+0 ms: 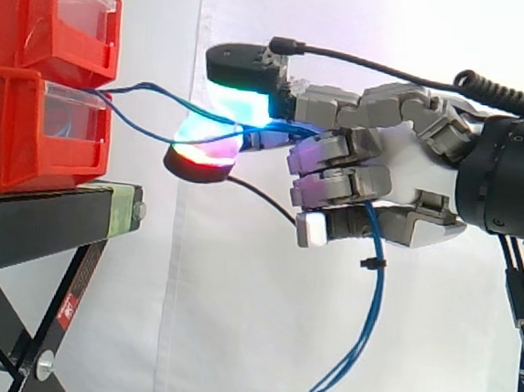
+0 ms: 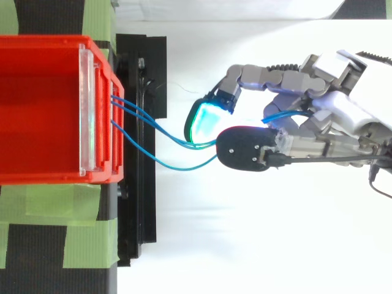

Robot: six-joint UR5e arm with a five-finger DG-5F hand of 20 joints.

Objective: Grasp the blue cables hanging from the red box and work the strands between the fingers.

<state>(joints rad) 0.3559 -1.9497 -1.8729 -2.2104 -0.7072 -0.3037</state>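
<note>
Blue cables (image 1: pixel 151 104) run from the front of the lower red box (image 1: pixel 38 131) rightward into my hand (image 1: pixel 403 153). Seen from above, the strands (image 2: pixel 159 144) leave the red box (image 2: pixel 43 110) and pass between the two fingertips (image 2: pixel 207 119). My hand is shut on the cables: the thumb and a fingertip pinch them in the side view at the cyan and red pads (image 1: pixel 213 141), and the curled fingers wrap them lower down. The loose cable ends (image 1: pixel 349 350) hang below the hand, bound by a small black tie.
Two red bins are stacked on a black stand (image 1: pixel 48 223) at the left, with green tape (image 2: pixel 92 245) on its top. A white curtain hangs behind. The arm (image 1: pixel 511 177) enters from the right edge.
</note>
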